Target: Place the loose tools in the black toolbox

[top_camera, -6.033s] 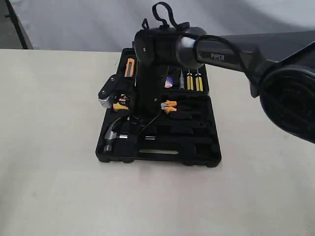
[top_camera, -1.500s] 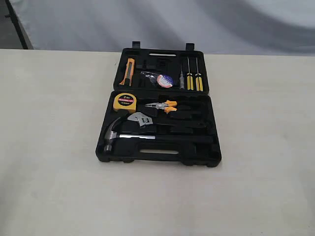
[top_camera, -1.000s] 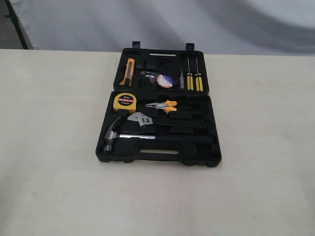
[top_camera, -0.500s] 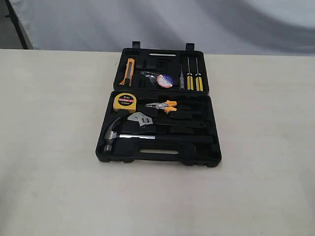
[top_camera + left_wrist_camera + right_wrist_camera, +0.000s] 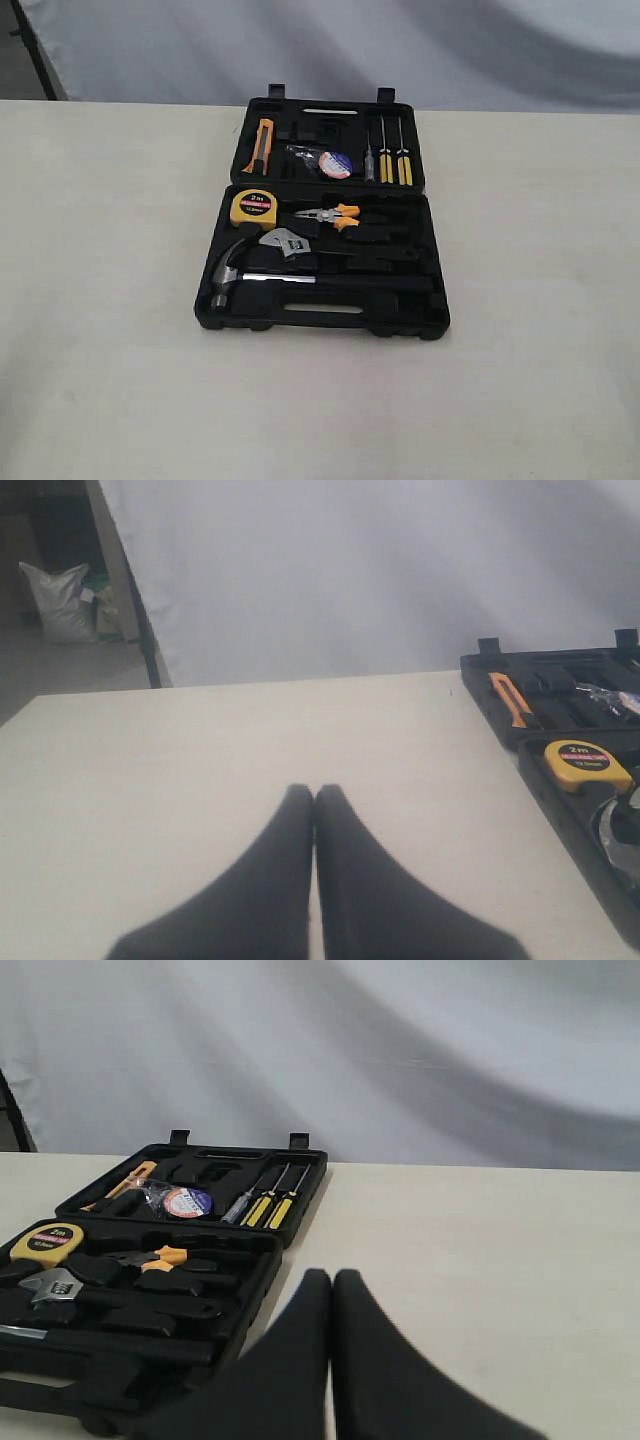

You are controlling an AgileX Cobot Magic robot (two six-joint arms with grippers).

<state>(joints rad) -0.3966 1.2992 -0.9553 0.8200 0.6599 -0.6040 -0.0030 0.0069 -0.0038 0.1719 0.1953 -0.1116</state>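
The black toolbox (image 5: 430,320) lies open on the table, both halves flat. In its near half rest the claw hammer (image 5: 262,277) and, just above it, the adjustable wrench (image 5: 287,242). The tape roll (image 5: 335,164) with its blue-white label sits in the far half. Neither arm shows in the exterior view. My left gripper (image 5: 314,792) is shut with nothing in it, over bare table to the left of the case (image 5: 540,770). My right gripper (image 5: 331,1276) is also shut and empty, beside the case's (image 5: 255,1290) right edge. The wrench (image 5: 48,1285) and tape roll (image 5: 187,1201) show in the right wrist view.
A yellow tape measure (image 5: 252,207) and orange-handled pliers (image 5: 335,215) sit in the near half. An orange utility knife (image 5: 262,143) and yellow-handled screwdrivers (image 5: 393,160) fill the far half. A grey backdrop (image 5: 420,40) hangs behind the beige table (image 5: 100,300).
Six seconds ago the right arm hung over the toolbox; it has since withdrawn from the exterior view, leaving the wrench in the case. Nothing has moved in the last 1.5 seconds.
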